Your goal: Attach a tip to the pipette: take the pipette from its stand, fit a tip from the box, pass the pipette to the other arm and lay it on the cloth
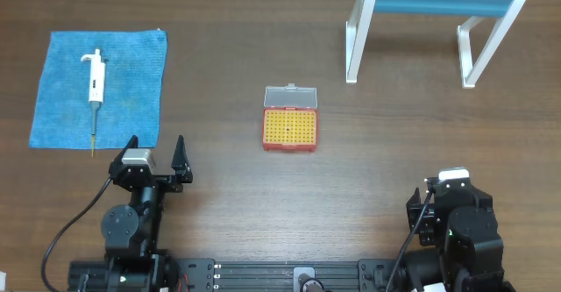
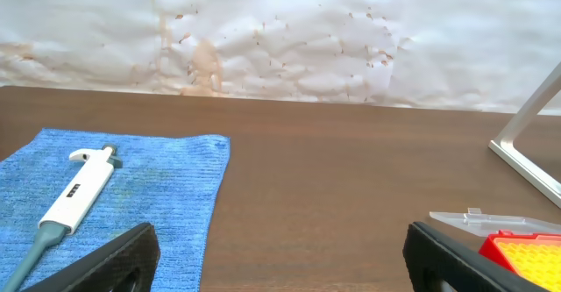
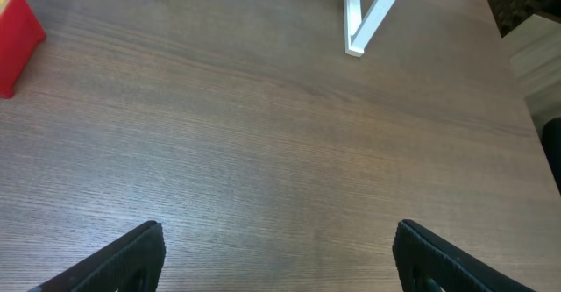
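A white pipette with a yellowish tip lies on the blue cloth at the table's left; in the left wrist view the pipette rests on the cloth. The red tip box with yellow tips and its clear lid folded back sits mid-table, and its corner shows again near my left fingers. My left gripper stands open just below the cloth, holding nothing. Low at the right, my right gripper is open over bare table. The white-and-blue stand is at the back right.
The stand's white legs rise ahead of my right gripper. The red box's edge is off to its side. Brown tabletop stretches between the box and both arms. A white crinkled wall covering backs the table.
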Robot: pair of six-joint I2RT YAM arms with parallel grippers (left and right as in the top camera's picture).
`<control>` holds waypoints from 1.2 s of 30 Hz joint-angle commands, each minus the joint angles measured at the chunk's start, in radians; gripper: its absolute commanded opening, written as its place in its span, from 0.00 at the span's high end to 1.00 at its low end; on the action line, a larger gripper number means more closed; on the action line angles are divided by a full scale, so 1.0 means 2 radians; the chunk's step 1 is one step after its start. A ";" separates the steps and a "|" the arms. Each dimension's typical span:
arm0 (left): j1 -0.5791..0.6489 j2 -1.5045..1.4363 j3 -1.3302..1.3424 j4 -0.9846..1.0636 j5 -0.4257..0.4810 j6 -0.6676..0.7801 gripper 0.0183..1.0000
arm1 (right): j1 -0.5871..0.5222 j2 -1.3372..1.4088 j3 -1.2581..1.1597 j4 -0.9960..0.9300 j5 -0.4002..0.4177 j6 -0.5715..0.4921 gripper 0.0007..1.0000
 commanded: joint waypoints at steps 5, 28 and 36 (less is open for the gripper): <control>0.003 -0.005 0.000 -0.003 0.010 0.006 0.10 | -0.026 -0.003 -0.001 0.002 0.000 -0.002 0.16; 0.003 -0.005 0.000 -0.003 0.010 0.006 0.10 | -0.144 -0.115 -0.359 0.555 -0.292 0.023 0.15; 0.003 -0.005 0.000 -0.003 0.010 0.006 0.10 | -0.084 -0.138 -0.359 0.554 -0.291 0.023 0.15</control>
